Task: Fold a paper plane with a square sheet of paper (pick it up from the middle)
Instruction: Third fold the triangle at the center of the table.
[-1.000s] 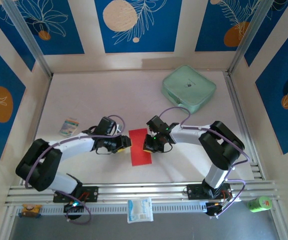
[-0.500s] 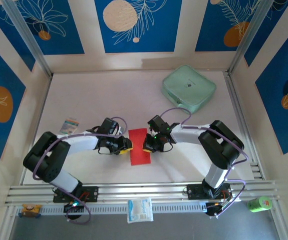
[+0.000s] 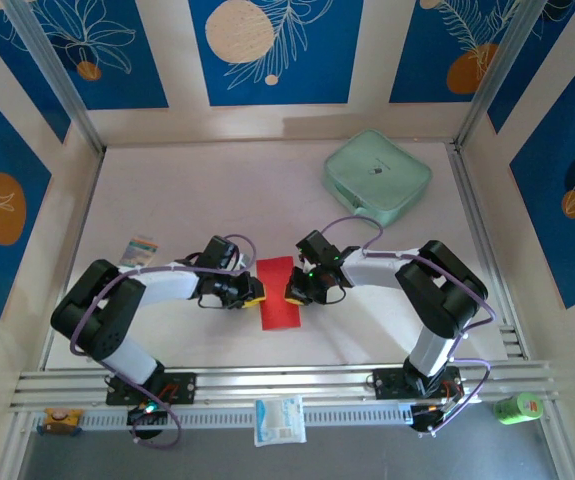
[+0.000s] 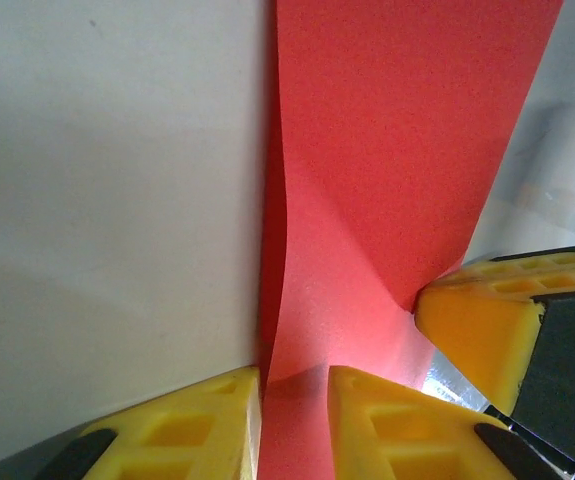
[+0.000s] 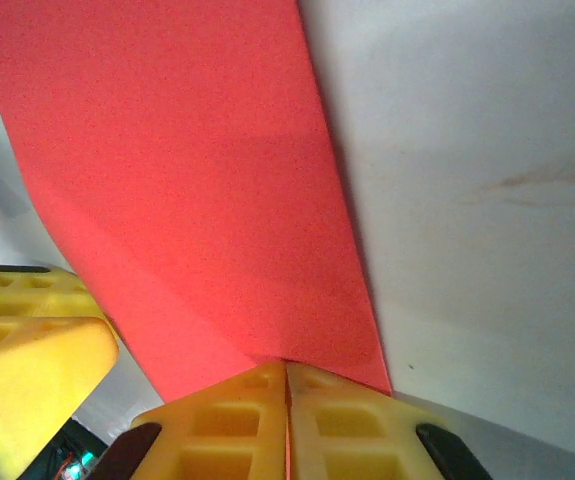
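Left gripper [image 4: 294,373]: jaws a narrow gap apart, straddling the left edge of the red sheet of paper [image 3: 279,295], which buckles up in a ridge between the yellow fingers [image 4: 182,420]; no firm pinch is evident. Right gripper [image 5: 287,367]: jaws closed together, with the sheet's right edge nipped at the tips. The sheet lies on the table [image 3: 217,190] between the two grippers, near the front rail. It appears as a rectangle, its long axis running near to far, the far end leaning slightly left. Against the earlier frames, the left gripper has advanced to the sheet's edge and its jaws have narrowed. The right gripper and the sheet are unchanged in place.
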`<state>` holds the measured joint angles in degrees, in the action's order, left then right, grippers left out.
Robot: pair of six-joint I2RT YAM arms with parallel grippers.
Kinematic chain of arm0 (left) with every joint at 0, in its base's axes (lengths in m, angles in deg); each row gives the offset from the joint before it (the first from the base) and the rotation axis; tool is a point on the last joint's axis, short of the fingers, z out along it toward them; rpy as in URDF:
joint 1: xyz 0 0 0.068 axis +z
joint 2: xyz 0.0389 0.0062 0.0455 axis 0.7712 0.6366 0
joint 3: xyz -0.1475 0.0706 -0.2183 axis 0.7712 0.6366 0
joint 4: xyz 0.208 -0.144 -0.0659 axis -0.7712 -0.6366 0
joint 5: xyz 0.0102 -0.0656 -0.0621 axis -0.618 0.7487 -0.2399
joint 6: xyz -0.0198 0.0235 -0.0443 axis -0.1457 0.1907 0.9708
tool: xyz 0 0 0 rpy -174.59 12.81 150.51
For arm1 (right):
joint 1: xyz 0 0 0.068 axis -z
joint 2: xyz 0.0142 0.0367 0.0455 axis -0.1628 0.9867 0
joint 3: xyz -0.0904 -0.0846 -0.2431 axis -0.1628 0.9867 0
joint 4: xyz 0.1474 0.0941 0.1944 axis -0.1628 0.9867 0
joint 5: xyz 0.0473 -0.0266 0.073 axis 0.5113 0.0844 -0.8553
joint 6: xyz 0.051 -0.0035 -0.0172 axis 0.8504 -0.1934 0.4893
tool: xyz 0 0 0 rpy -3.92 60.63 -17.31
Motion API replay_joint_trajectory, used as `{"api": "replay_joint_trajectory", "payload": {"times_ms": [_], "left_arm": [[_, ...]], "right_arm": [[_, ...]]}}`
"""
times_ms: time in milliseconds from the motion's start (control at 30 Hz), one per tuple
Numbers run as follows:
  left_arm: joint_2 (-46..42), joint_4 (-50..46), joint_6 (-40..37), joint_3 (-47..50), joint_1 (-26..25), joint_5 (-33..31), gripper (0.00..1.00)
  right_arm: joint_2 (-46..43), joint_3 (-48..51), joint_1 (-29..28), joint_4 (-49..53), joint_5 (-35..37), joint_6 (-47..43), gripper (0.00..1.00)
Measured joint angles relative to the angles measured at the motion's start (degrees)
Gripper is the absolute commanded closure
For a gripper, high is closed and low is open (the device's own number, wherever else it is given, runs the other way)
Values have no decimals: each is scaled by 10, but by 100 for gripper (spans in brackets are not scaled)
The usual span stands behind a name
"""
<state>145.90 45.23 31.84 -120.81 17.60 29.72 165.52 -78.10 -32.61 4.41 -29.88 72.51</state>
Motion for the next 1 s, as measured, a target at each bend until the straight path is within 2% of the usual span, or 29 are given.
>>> {"api": "replay_joint_trajectory", "payload": {"times_ms": [300, 533, 667, 867, 933, 1000], "left_arm": [[0, 21, 2, 1, 0, 0, 68], [0, 40, 2, 2, 0, -2, 67], [-5, 42, 2, 3, 0, -3, 76], [-8, 39, 2, 4, 0, -8, 95], [-11, 32, 2, 4, 0, -12, 97], [-20, 21, 2, 4, 0, -18, 98]], "right_arm": [[0, 5, 1, -10, -3, 0, 91], [0, 6, 1, -13, -3, 0, 91], [0, 6, 1, -14, -3, 0, 90], [-16, 29, 1, -43, -3, 2, 85], [-33, 43, 0, -48, 5, 0, 78], [-63, 58, -4, -47, 20, -8, 66]]}}
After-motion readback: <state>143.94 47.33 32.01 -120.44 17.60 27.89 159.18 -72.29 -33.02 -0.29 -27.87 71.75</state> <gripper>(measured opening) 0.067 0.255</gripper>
